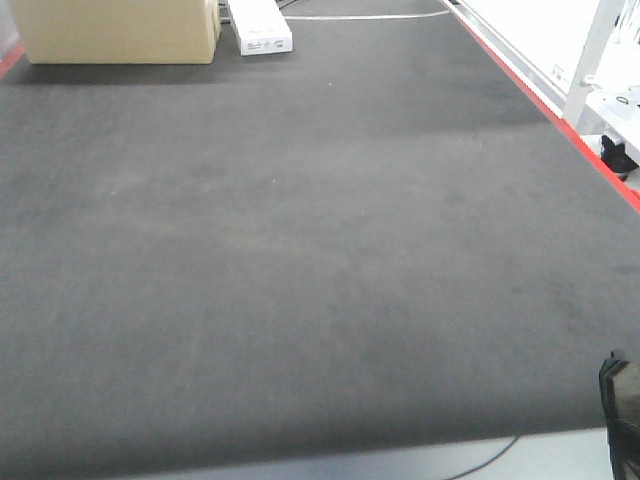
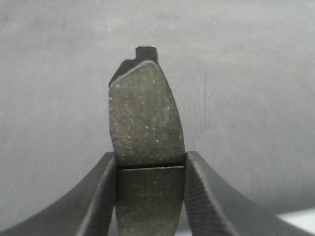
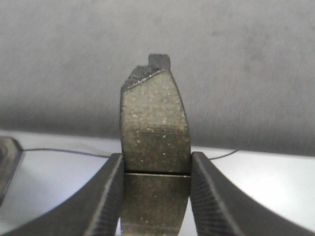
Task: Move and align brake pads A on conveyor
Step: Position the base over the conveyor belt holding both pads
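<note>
Clamping a brake pad (image 2: 145, 113) in my left gripper (image 2: 150, 156) over the conveyor (image 1: 300, 250), I point its long axis straight ahead. My right gripper (image 3: 156, 157) pinches a second brake pad (image 3: 155, 113) likewise, over the belt's near edge. Only the front view shows the red right edge (image 1: 545, 105) and a far-left cardboard box (image 1: 120, 30).

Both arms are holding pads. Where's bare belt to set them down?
The conveyor is bare from its near edge to the cardboard box and white unit at the far end. Only that far strip is crowded.
</note>
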Available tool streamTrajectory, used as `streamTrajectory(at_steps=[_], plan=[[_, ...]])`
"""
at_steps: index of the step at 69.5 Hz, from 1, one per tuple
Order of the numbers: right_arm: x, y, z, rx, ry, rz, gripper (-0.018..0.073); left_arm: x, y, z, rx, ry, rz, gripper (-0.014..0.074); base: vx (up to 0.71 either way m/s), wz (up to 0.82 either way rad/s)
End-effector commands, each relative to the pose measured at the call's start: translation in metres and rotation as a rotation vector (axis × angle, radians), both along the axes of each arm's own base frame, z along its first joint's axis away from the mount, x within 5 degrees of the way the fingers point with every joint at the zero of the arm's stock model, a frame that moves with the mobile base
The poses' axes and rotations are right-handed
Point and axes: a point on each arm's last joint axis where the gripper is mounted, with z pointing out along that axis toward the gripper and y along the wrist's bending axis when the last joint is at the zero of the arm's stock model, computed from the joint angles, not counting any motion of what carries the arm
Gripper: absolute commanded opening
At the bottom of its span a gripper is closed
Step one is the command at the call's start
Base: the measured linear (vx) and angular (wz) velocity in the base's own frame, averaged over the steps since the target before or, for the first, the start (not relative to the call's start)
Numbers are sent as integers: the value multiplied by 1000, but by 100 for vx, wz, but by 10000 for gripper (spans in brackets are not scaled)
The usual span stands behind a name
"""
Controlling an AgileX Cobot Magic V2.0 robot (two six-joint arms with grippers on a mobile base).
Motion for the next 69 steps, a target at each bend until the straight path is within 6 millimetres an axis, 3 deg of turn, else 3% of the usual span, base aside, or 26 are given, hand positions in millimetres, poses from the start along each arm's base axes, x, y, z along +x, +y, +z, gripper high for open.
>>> streamTrajectory(at_steps=[1,69], plan=[[6,0,15,7,-105,-3,79,4,0,17,-11,-117,-1,146,22,-7],[6,0,15,7,-105,-3,79,4,0,17,-11,-117,-1,146,18,11]])
